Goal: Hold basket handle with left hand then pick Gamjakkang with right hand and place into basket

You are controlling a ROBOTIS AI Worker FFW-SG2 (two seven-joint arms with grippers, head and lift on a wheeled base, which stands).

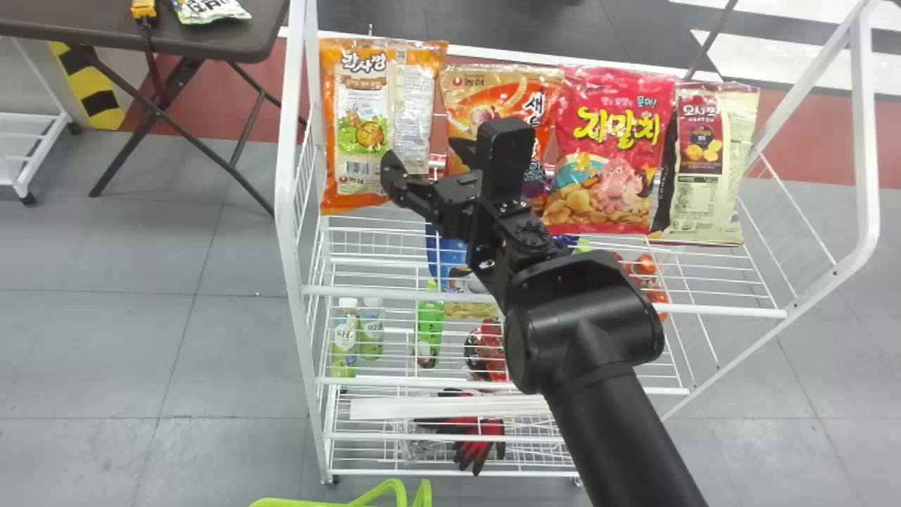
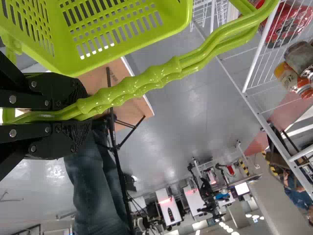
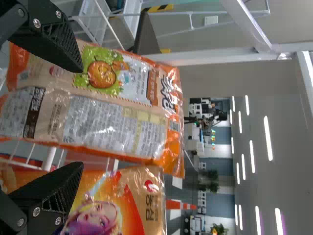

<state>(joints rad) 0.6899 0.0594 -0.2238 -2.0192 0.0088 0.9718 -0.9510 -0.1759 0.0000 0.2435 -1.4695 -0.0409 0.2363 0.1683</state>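
My right gripper (image 1: 426, 163) is open at the top shelf, with one finger before the lower right of the orange Gamjakkang bag (image 1: 362, 105) and the other over the neighbouring orange bag. In the right wrist view, my right gripper (image 3: 77, 117) spreads its fingers on either side of the Gamjakkang bag's (image 3: 117, 122) lower part, not closed on it. My left gripper (image 2: 84, 113) is shut on the green basket handle (image 2: 142, 84), and the basket (image 2: 115, 32) hangs from it. In the head view, green basket parts (image 1: 396, 487) show at the bottom edge.
A red snack bag (image 1: 611, 151) and a cream bag (image 1: 711, 169) stand farther right on the white rack (image 1: 285, 211). Bottles (image 1: 345, 338) and gloves sit on lower shelves. A dark table (image 1: 232, 32) stands at the back left.
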